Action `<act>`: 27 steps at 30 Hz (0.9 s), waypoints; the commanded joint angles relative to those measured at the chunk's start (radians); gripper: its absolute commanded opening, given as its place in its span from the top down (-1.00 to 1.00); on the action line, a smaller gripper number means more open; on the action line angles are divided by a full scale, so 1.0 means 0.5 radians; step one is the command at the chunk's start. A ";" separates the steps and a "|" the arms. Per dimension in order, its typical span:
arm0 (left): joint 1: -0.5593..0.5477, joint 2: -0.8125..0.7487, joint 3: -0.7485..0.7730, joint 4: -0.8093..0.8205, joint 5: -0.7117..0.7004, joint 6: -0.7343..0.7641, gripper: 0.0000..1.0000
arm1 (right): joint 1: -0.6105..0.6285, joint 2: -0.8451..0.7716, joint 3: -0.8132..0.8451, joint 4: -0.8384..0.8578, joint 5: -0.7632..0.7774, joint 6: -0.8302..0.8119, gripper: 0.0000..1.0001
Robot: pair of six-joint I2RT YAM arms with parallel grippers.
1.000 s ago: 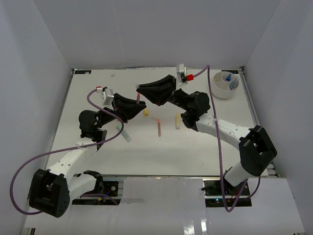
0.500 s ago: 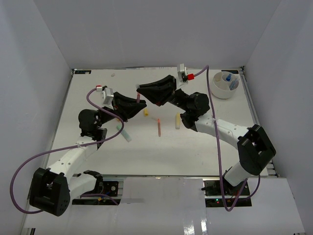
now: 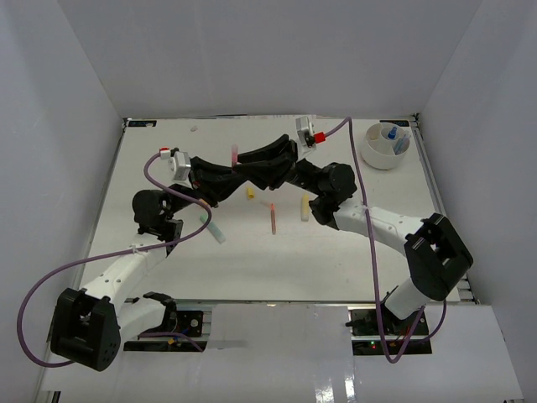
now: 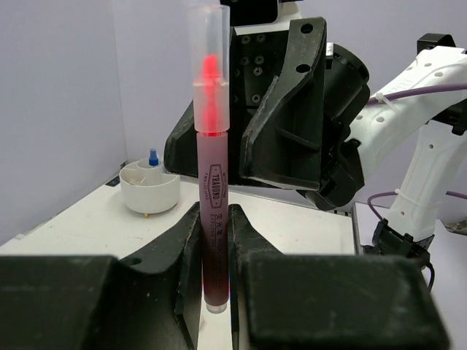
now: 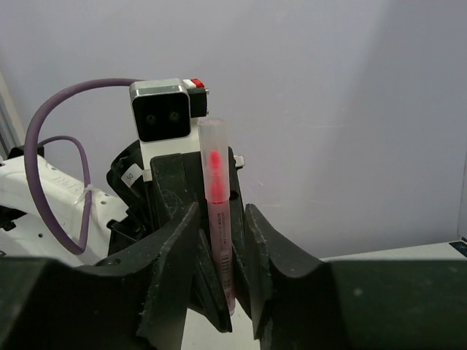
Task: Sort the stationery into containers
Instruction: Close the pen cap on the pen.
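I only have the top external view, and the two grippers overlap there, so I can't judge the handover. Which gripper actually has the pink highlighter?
Observer: In the left wrist view, the left gripper is clamped on the lower barrel of the pink highlighter, which stands upright.
Operator: And the right one?
Observer: In the right wrist view, the right gripper straddles the same barrel with its jaws open. A gap shows on each side.
Operator: Is the cap on?
Observer: Yes, a clear cap covers the pink tip at the top end.
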 commanded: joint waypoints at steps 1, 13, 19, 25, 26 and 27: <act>0.003 -0.040 -0.015 0.071 -0.021 0.028 1.00 | 0.008 -0.039 0.001 0.057 -0.017 -0.038 0.19; 0.003 -0.132 0.003 -0.302 -0.015 0.218 1.00 | 0.011 -0.416 -0.072 -0.809 0.029 -0.570 -0.74; 0.003 -0.227 0.025 -0.683 -0.045 0.393 1.00 | 0.011 -0.656 0.078 -1.463 0.210 -0.829 -0.85; 0.003 -0.258 0.052 -0.840 -0.024 0.495 1.00 | 0.014 -0.647 0.323 -1.765 0.342 -0.805 -0.77; 0.003 -0.254 0.055 -0.858 -0.003 0.501 1.00 | 0.011 -0.628 0.351 -1.789 0.354 -0.796 -0.75; 0.000 -0.245 0.052 -0.858 0.004 0.501 1.00 | 0.017 -0.613 0.378 -1.811 0.364 -0.789 -0.72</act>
